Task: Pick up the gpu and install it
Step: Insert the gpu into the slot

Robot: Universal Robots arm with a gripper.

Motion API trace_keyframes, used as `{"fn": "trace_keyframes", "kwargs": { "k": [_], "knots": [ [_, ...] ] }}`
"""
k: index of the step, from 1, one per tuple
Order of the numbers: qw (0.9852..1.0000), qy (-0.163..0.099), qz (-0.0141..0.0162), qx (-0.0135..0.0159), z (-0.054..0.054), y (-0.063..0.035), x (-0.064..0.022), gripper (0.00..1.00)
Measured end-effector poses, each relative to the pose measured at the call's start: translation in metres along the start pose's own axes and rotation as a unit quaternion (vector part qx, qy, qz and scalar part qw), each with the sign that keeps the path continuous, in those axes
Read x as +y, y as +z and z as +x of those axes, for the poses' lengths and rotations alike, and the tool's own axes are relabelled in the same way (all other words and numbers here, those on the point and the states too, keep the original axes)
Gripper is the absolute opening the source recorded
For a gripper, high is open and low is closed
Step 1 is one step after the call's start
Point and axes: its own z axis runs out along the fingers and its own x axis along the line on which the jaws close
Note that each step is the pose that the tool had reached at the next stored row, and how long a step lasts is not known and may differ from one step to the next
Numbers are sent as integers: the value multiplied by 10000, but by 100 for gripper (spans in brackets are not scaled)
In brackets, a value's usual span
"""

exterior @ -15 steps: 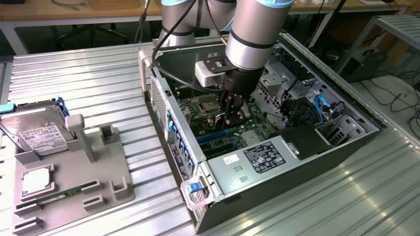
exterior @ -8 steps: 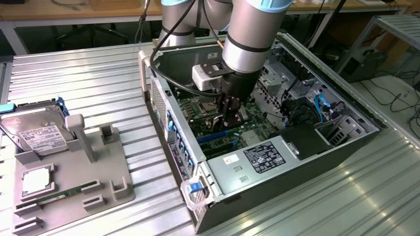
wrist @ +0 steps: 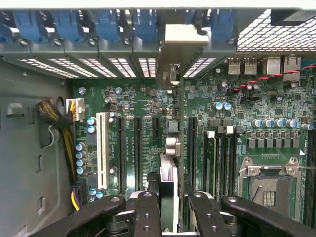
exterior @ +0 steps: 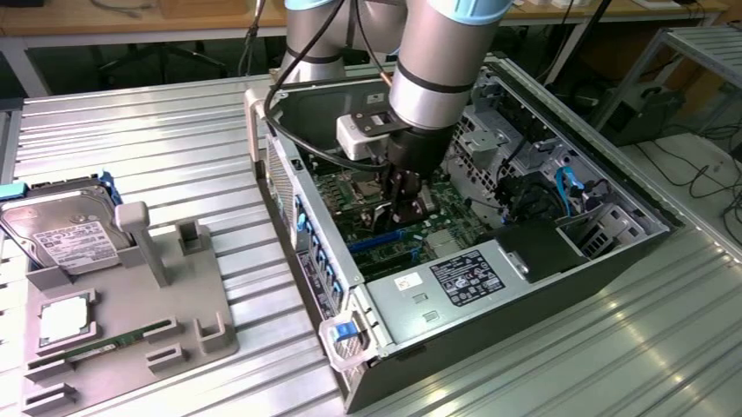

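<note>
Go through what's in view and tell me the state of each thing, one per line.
Gpu: held edge-on by the gripper, down over the motherboard slots.
Gripper: jaws shut on the gpu, inside the case.
Computer case: lying on its side, side panel off.
CPU socket: empty.
Hard drive: resting in the gray holder.
Memory stick: lying in the gray holder.
Gray holder: middle slots empty.

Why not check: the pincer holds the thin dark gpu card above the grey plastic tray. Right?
No: the pincer holds the thin dark gpu card above the green motherboard inside the black computer case; see the exterior view.
</note>
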Motion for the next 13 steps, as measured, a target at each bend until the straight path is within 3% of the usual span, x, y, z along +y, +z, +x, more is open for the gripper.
{"fn": "trace_keyframes", "kwargs": {
  "k": [5, 13],
  "knots": [
    [10000, 1, -30, 1, 0, 44, 5, 27],
    [10000, 0, -34, 1, 0, 133, 4, 27]
  ]
}}
